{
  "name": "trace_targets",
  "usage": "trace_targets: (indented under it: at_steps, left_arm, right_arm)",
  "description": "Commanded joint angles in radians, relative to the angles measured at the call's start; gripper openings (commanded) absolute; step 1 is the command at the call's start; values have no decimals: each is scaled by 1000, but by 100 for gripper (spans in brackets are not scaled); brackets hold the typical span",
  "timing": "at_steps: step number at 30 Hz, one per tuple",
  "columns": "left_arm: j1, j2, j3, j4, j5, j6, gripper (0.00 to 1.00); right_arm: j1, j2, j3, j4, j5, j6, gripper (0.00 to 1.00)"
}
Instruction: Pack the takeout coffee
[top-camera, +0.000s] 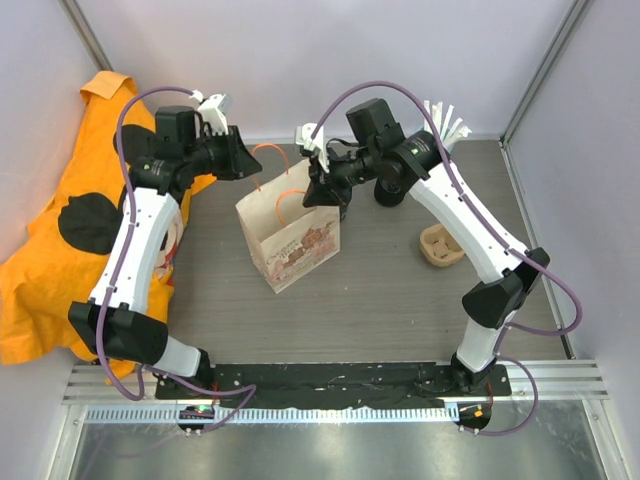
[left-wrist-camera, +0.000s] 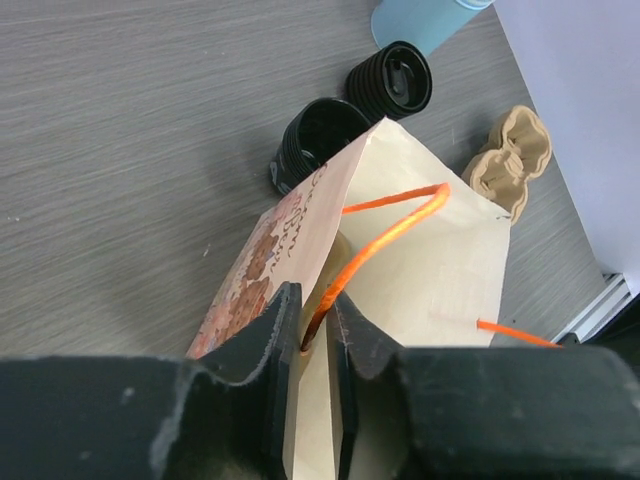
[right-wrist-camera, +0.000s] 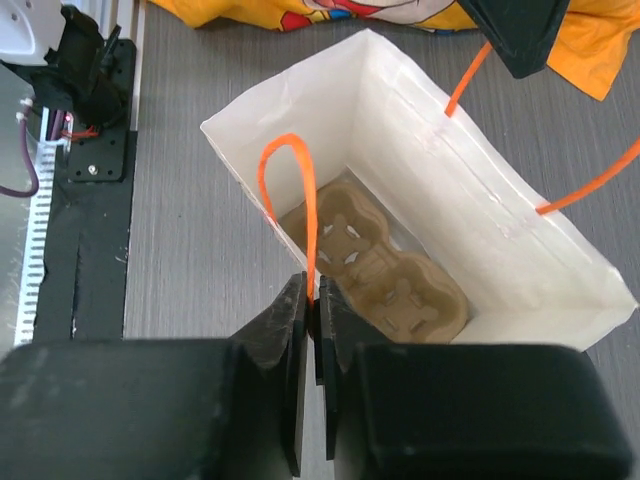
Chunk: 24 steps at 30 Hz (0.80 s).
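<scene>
Left gripper (left-wrist-camera: 315, 335) and right gripper (right-wrist-camera: 315, 320) each pinch an orange handle of the tan paper bag (left-wrist-camera: 440, 270); the small black ribbed takeout cup (left-wrist-camera: 395, 80) sits on the grey table (left-wrist-camera: 120, 150) just behind it, probably light and crushable, so you grip its ribbed side gently, upright.

Left arm (top-camera: 135, 240): rises from the near-left base, elbow out to the left, forearm reaching far, wrist turned rightward. Left hand (top-camera: 243, 157): fingers (left-wrist-camera: 262, 345) drawn to a narrow slot, pinching one orange handle of the paper bag (top-camera: 290, 245). Right arm (top-camera: 470, 225): arches from the near-right base toward centre, wrist pitched down and left. Right hand (top-camera: 322, 192): fingers almost touching, clamped on the opposite handle.
</scene>
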Motion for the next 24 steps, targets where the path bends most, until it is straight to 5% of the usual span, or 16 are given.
trace_targets:
  at_steps: [1, 15, 24]
  left_arm:
    - [5, 0, 51, 36, 24, 10, 15]
    - [5, 31, 280, -20, 18, 9, 5]
    - [5, -78, -135, -16, 33, 75, 1]
  right_arm:
    - [10, -13, 73, 44, -43, 17, 11]
    - [11, -3, 257, 6, -86, 63, 9]
    - [40, -96, -162, 27, -127, 28, 10]
